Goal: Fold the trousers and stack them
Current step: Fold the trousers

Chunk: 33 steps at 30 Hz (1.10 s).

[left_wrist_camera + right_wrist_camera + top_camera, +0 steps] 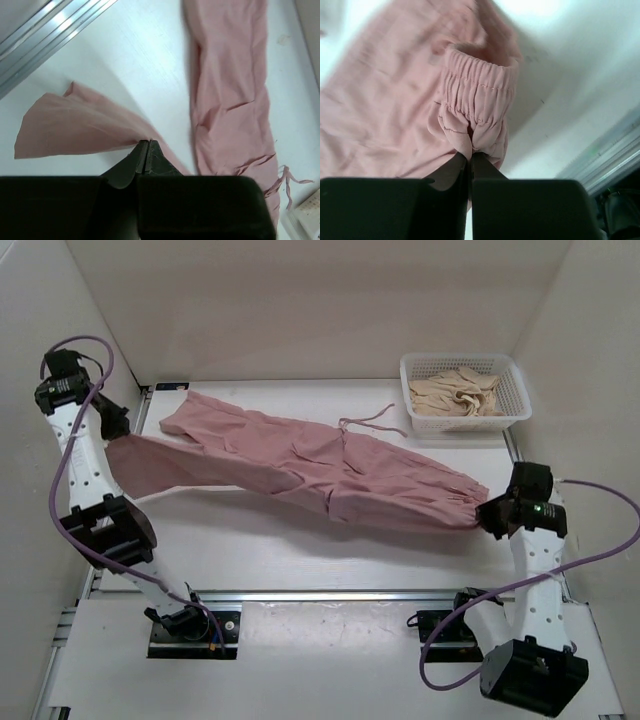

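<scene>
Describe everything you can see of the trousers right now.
The trousers are dusty-pink, soft, wrinkled fabric, stretched diagonally across the table. The left fingers pinch a flat edge at the left end; the right fingers pinch the gathered elastic end. A thin drawstring trails from the middle.

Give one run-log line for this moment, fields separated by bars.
left gripper: shut on trousers | right gripper: shut on waistband | trousers: spread across table | basket: beige garment
</scene>
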### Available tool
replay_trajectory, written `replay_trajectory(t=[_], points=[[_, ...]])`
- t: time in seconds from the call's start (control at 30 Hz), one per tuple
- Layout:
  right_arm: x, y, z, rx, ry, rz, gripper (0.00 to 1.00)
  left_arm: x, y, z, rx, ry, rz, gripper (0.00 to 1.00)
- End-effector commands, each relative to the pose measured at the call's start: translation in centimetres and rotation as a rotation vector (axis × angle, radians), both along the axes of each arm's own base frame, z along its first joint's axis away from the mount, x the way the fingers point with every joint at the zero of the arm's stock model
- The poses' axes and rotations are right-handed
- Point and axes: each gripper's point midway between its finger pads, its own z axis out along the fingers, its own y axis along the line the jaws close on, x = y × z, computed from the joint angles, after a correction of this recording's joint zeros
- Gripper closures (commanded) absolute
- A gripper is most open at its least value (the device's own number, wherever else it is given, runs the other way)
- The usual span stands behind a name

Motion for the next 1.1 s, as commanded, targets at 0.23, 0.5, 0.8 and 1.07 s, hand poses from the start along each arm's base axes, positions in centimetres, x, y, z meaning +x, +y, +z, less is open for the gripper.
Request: replay_trajectory(t=[0.23, 0.5, 0.8, 1.07], points=[[8.6, -4.9, 4.8, -0.173, -0.084, -0.050, 1.00, 10.9, 0.3, -0.2, 0.146, -0.039, -0.102, 0.90], [13.8, -6.4, 2.1, -0.183, -0.002, -0.052, 1.00, 19.1, -2.1, -2.0, 0.181, -0.152, -0.168, 0.90], [18.8, -8.4, -0.1, -0.210, 0.059, -0.081, 0.99, 26.8, -7.5, -1.7, 0.164, -0.375, -0.251, 0.90], [15.7, -8.1, -1.7, -0.209, 0.083, -0.132, 0.08, 27.3, -9.1, -1.8, 0.129, -0.406, -0.297, 0.00]])
